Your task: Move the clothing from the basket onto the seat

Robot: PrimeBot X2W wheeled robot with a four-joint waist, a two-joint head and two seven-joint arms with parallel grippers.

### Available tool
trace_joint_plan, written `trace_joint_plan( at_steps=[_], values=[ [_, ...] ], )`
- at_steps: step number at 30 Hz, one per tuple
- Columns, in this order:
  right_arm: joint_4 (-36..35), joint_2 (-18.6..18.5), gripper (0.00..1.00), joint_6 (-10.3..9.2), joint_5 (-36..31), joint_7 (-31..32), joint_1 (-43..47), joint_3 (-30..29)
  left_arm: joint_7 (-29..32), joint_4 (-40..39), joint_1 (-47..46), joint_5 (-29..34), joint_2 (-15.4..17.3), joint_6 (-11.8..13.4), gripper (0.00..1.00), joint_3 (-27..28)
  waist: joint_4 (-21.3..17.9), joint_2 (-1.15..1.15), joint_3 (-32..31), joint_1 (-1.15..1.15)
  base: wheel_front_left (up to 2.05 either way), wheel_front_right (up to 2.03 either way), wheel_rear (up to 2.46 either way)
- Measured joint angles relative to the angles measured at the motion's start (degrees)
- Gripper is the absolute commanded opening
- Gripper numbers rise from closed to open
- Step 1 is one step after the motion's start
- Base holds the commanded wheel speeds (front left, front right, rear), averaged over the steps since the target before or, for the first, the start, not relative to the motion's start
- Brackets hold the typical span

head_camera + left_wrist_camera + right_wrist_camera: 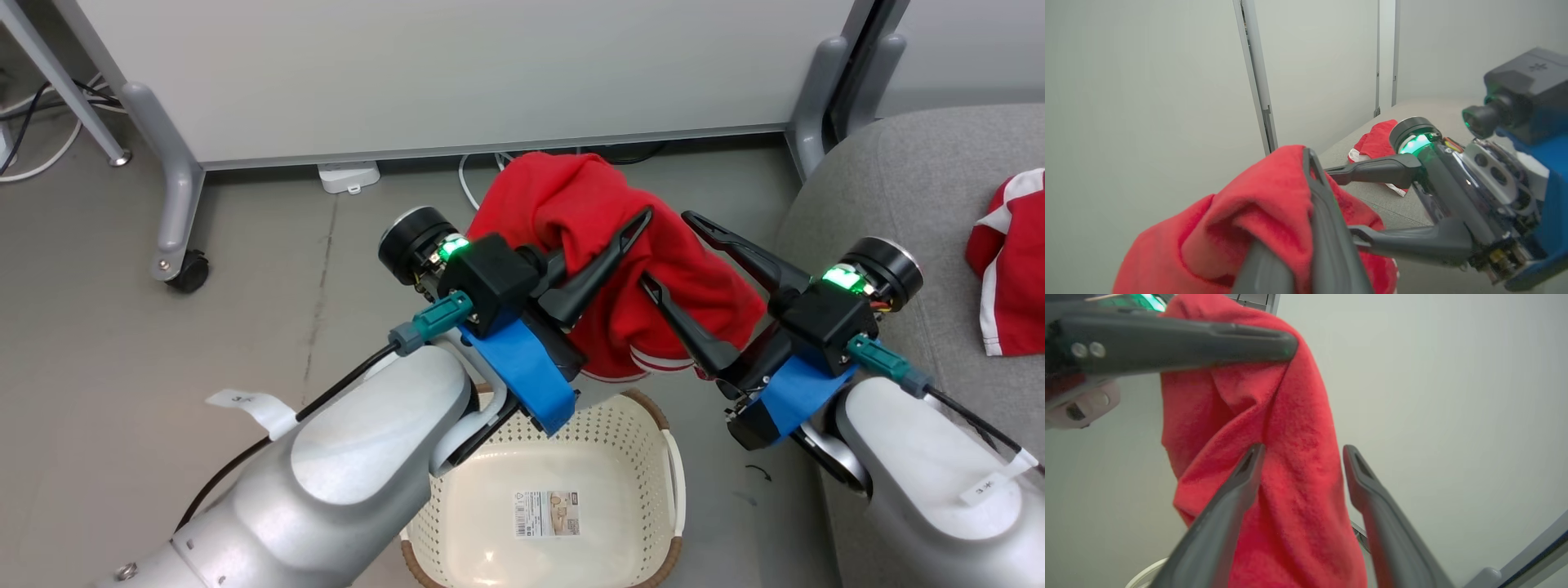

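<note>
Left gripper (pixel 639 222) clamps red clothing (pixel 571 196) above the basket (pixel 620 425); right gripper (pixel 668 249) gapes, just beside the seat (pixel 890 188).

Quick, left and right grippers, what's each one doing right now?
Left gripper: shut on the red garment, held above the basket.
Right gripper: open, straddling that garment, not clamped on it.
</note>
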Motion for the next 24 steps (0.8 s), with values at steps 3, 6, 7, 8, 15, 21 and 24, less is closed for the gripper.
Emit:
trace_joint_plan(
  at_steps=[3, 6, 7, 8, 15, 21, 24],
  values=[
    [1.86, -0.21, 1.0, -0.01, 1.1, 0.0, -1.31, 1.63, 0.0, -0.2, -0.22, 0.07, -0.35, 0.0, 0.0, -0.93, 0.2, 0.0, 0.03, 0.0, 0.0, 0.0, 0.0],
    [3.32, -0.08, 1.0, 0.0, 1.76, 0.0, -2.05, 2.92, 0.0, -0.66, -0.37, 0.07, -0.68, 0.0, 0.0, -1.72, 0.37, 0.0, 0.03, 0.0, 0.0, 0.0, 0.0],
    [3.75, 0.03, 1.0, 0.0, 1.99, 0.0, -2.22, 3.12, 0.0, -0.78, -0.49, 0.05, -0.73, 0.0, 0.0, -2.0, 0.43, 0.0, 0.02, 0.0, 0.0, 0.0, 0.0],
    [4.1, 0.2, 1.0, 0.0, 2.24, 0.0, -2.38, 3.15, 0.0, -0.9, -0.6, 0.05, -0.74, 0.0, 0.0, -2.23, 0.49, 0.0, 0.0, 0.0, 0.0, 0.0, 0.0],
    [6.22, 1.42, 0.31, 0.0, 3.19, 0.0, -2.66, 3.66, 0.0, -1.35, -0.86, -0.1, -0.7, 0.0, 0.0, -3.03, 0.75, 0.0, -0.12, 0.0, 0.0, 0.0, 0.0],
    [6.33, 1.96, 0.0, 0.0, 3.53, 0.01, -2.66, 3.64, 0.0, -1.27, -0.87, -0.09, -0.55, 0.0, 0.0, -3.04, 0.74, 0.0, -0.07, 0.0, 0.0, 0.0, 0.0],
    [6.27, 1.99, 0.0, 0.0, 3.56, 0.01, -2.6, 3.48, 0.0, -1.09, -0.87, -0.09, -0.54, 0.0, 0.0, -3.03, 0.67, 0.0, -0.12, 0.0, 0.0, 0.0, 0.0]
  ],
)
